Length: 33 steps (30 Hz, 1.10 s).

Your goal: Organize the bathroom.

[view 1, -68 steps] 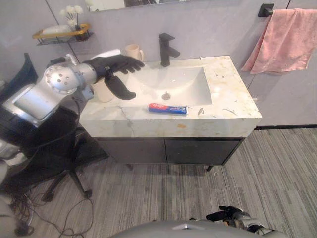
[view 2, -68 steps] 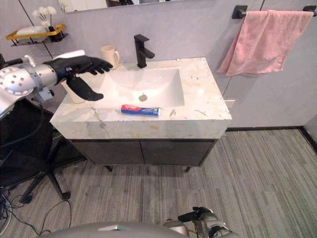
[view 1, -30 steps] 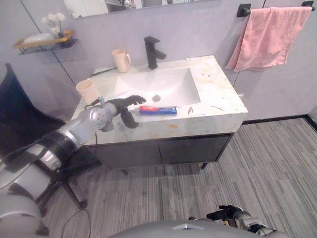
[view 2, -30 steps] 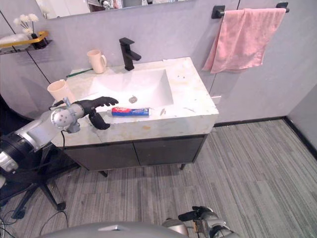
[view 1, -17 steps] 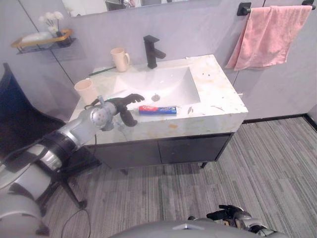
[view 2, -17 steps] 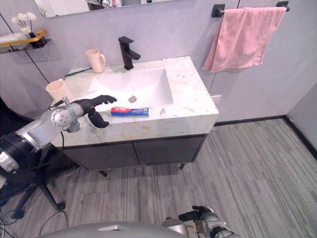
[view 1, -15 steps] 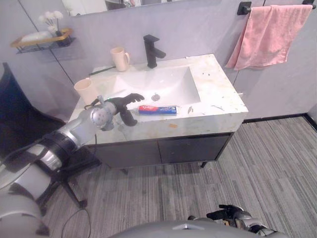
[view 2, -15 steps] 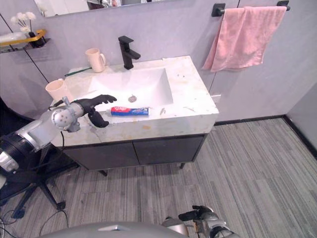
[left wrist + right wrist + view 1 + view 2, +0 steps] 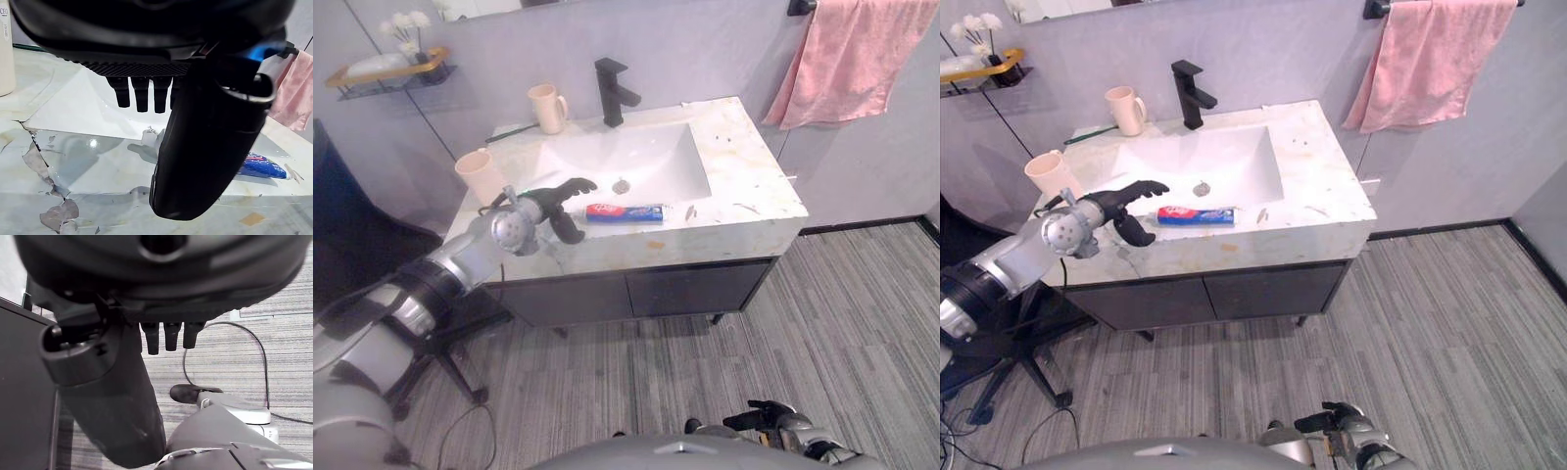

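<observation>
A red, white and blue toothpaste tube [image 9: 625, 211] lies flat on the marble counter [image 9: 744, 186], along the front rim of the white sink [image 9: 626, 162]. My left hand [image 9: 558, 201] hovers open just left of the tube's cap end. Its fingers [image 9: 142, 93] reach toward the basin and its thumb [image 9: 205, 147] hangs down, and nothing is in its grasp. The tube [image 9: 261, 166] shows past the thumb in the left wrist view. My right hand [image 9: 122, 406] hangs low over the floor, open and empty.
A beige cup [image 9: 478, 174] stands at the counter's left edge. At the back a mug [image 9: 546, 106] stands beside the black faucet [image 9: 612, 91], with a green toothbrush [image 9: 514, 132] lying to its left. A pink towel [image 9: 862, 54] hangs on the right wall. A wall shelf [image 9: 386, 70] is at upper left.
My left hand has come down from above the beige cup to the counter's front, beside the toothpaste cap. It has barely moved over the last second. The camera has shifted slightly.
</observation>
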Motion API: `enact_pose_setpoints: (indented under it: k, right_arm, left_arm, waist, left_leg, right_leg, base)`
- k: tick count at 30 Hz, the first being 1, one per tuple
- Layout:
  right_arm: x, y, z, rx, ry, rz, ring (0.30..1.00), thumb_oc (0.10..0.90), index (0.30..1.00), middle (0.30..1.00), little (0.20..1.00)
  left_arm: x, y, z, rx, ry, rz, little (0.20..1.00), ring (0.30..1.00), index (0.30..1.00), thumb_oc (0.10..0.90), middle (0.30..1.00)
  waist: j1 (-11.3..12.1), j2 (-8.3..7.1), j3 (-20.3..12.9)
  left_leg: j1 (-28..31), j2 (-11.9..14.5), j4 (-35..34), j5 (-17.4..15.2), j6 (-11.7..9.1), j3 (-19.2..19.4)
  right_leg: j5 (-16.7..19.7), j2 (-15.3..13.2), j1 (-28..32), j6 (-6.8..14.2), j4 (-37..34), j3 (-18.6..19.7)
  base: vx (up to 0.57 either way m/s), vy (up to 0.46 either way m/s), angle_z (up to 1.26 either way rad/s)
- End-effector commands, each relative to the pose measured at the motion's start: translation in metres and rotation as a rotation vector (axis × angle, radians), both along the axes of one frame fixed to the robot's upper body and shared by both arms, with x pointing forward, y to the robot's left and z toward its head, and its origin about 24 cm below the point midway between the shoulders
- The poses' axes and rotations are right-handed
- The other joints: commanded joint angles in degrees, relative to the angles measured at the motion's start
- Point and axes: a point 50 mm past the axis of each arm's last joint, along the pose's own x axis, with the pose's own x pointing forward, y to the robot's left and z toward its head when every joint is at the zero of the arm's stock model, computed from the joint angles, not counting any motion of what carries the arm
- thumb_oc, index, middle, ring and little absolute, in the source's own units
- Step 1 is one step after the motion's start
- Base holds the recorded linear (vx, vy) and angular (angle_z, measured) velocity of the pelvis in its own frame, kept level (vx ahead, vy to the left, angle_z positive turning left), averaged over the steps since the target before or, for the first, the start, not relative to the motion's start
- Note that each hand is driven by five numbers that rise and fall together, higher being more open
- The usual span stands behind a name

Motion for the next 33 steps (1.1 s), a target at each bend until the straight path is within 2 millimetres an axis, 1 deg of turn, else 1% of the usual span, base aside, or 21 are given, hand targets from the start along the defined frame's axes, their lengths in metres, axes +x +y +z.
enact_pose_setpoints:
  k: [1, 15, 21, 28, 33]
  right_arm:
    - [-0.021, -0.019, 0.000, -0.071, 0.089, 0.028, 0.900, 0.800, 0.900, 0.900, 0.900]
    - [-0.020, -0.016, 0.000, -0.057, 0.080, 0.006, 0.900, 0.800, 0.900, 0.900, 0.900]
    - [-0.023, -0.016, -0.001, -0.059, 0.085, 0.001, 0.900, 0.800, 0.900, 0.900, 0.900]
    - [-0.025, -0.018, -0.001, -0.062, 0.089, -0.006, 0.900, 0.800, 0.900, 0.900, 0.900]
    - [-0.024, -0.019, 0.000, -0.058, 0.080, -0.020, 0.900, 0.800, 0.900, 0.900, 0.900]
  left_arm:
    - [0.023, 0.014, 0.112, -0.058, -0.334, 0.073, 0.900, 0.900, 0.900, 0.800, 0.900]
    - [0.024, 0.001, 0.118, -0.068, -0.361, 0.050, 0.900, 0.900, 0.900, 0.800, 0.900]
    - [0.023, -0.006, 0.129, -0.070, -0.360, 0.052, 0.900, 0.900, 0.900, 0.800, 0.900]
    - [0.023, -0.010, 0.141, -0.083, -0.344, 0.063, 0.900, 0.900, 0.900, 0.800, 0.900]
    - [0.024, -0.008, 0.143, -0.057, -0.305, 0.077, 0.900, 0.900, 0.900, 0.800, 0.900]
  waist:
    - [-0.5, -0.80, -1.2]
    - [-1.0, -0.55, -1.2]
    - [-1.5, -0.40, -1.3]
    - [-1.7, -0.26, -1.1]
    - [-1.7, -0.12, -1.0]
  left_leg:
    - [2.2, -0.7, 3.8, -5.7, 0.6, 7.5]
    - [2.4, -0.8, 3.6, -5.7, 0.8, 7.9]
    - [2.5, -0.8, 3.6, -5.7, 0.7, 8.1]
    - [2.4, -0.8, 3.6, -5.6, 0.7, 8.1]
    - [2.2, -0.8, 3.7, -5.5, 0.6, 8.1]
  right_leg:
    - [-8.2, -0.4, -0.9, 4.0, 4.3, -1.4]
    - [-8.4, -0.3, -1.0, 4.1, 4.7, -1.0]
    - [-8.5, -0.2, -1.2, 4.2, 4.9, -0.7]
    - [-8.4, -0.1, -1.1, 4.2, 4.8, -0.5]
    - [-8.4, -0.1, -1.1, 4.2, 4.7, -0.5]
  base:
    - [0.00, 0.000, 0.00]
    - [0.00, 0.000, 0.00]
    - [0.00, 0.000, 0.00]
    - [0.00, 0.000, -0.03]
    - [0.00, -0.001, -0.02]
